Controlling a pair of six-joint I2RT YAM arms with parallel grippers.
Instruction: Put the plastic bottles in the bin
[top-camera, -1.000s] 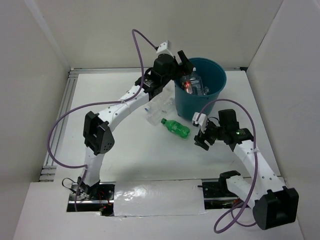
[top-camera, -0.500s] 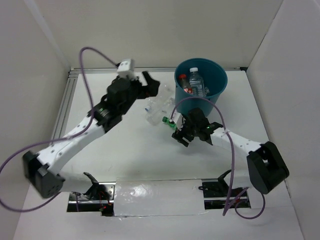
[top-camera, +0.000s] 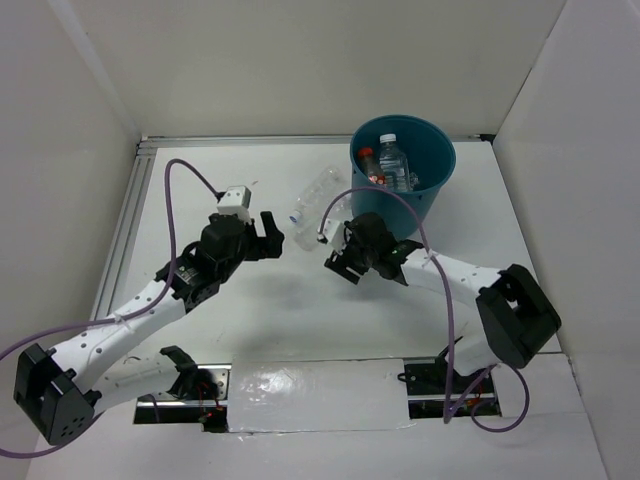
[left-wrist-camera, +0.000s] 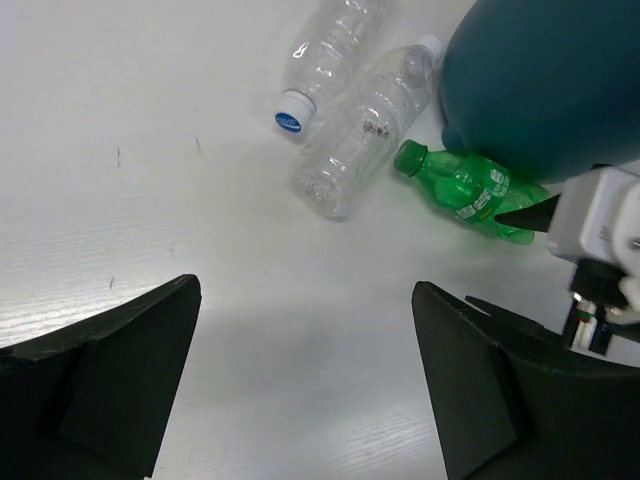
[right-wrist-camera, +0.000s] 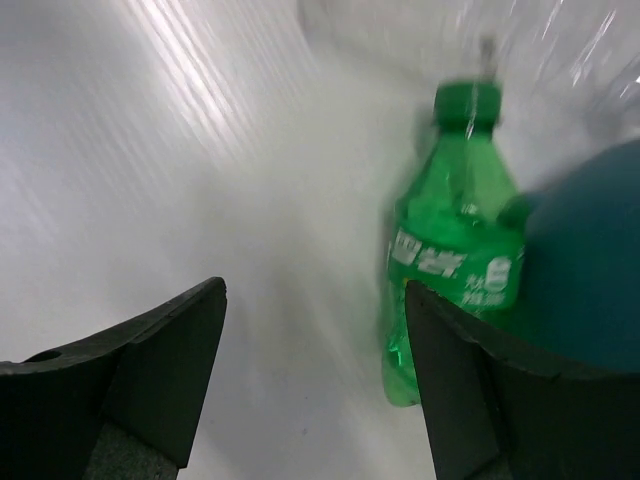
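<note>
Both sets of jaws stand released and empty; the left gripper (left-wrist-camera: 305, 290) faces two clear bottles (left-wrist-camera: 365, 125) lying on the table at its 12 o'clock; the right gripper (right-wrist-camera: 312, 290) hovers by the green bottle (right-wrist-camera: 450, 260), which lies on its side at 1 o'clock, tight beside the bin (right-wrist-camera: 590, 260); a clear bottle and a red-capped one sit inside the bin. The green bottle lines up with the right finger rather than the gap; a descent from here could set it rolling; the arms, close together, might also clash.

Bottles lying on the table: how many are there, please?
3: blue-capped clear bottle and white-capped clear bottle side by side, green bottle beside the bin; none apparently hidden.
</note>
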